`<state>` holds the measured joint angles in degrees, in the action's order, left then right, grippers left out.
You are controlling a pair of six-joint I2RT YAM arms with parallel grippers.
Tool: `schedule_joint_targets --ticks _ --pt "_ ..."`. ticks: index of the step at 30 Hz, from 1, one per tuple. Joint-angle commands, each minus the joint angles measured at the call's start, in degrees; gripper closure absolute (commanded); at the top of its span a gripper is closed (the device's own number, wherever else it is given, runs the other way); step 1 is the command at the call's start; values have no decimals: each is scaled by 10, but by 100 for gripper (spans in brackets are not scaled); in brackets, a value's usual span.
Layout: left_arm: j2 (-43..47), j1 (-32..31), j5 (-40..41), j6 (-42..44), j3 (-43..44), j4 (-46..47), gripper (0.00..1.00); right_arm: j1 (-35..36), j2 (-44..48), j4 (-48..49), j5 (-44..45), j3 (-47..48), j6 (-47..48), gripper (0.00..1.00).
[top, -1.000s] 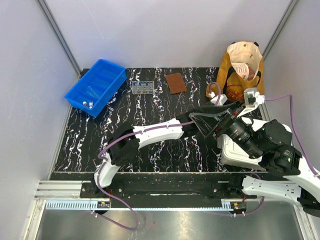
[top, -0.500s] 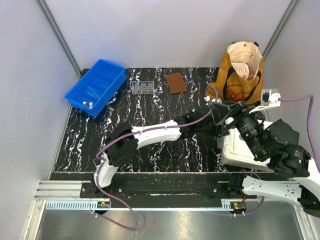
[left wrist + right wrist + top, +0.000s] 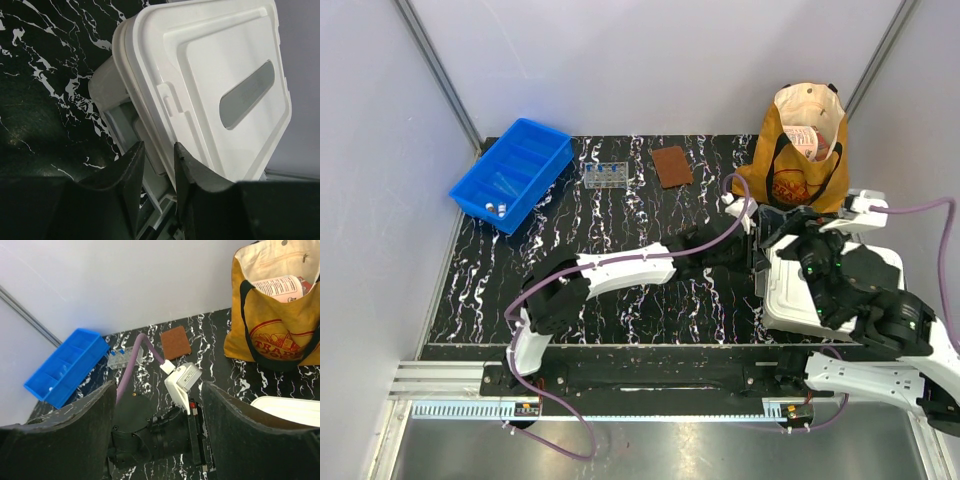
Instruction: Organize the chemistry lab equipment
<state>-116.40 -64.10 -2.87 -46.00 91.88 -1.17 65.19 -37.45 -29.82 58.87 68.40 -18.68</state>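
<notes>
The left arm (image 3: 620, 270) reaches low from its base toward the right, the left gripper (image 3: 155, 162) showing fingers close together with only a narrow gap, while the right arm (image 3: 880, 325) is folded high above its base, the right gripper (image 3: 157, 390) aimed far-left with fingers spread wide.

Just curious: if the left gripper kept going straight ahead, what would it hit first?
The white box: its rim lies right at the tips of the left gripper, perhaps touching; depth is unclear.

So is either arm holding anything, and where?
Right end effector is open, empty. Left end effector straddles the white box at its lid rim; grip unconfirmed.
</notes>
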Motion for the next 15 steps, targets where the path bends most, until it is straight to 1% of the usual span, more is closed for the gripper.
schedule_joint_targets --ticks 1,5,8,11,12,13,15 --pt "19 -1 7 14 -31 2 67 0 -49 -8 5 2 -11 25" --pt "34 -1 -1 9 -48 5 67 -1 -62 -10 45 9 -15 27" --pt "65 -1 18 -8 -85 23 67 -6 -65 -10 63 12 -5 27" --pt "107 0 26 -25 -140 57 66 -11 -72 -9 61 19 10 29" --pt "119 0 46 -32 -160 69 66 -14 -77 -9 55 22 20 29" --pt "133 0 50 -42 -178 79 65 -18 -87 -9 49 25 28 29" --pt "165 2 61 -65 -216 99 64 -29 -110 -9 18 28 47 28"
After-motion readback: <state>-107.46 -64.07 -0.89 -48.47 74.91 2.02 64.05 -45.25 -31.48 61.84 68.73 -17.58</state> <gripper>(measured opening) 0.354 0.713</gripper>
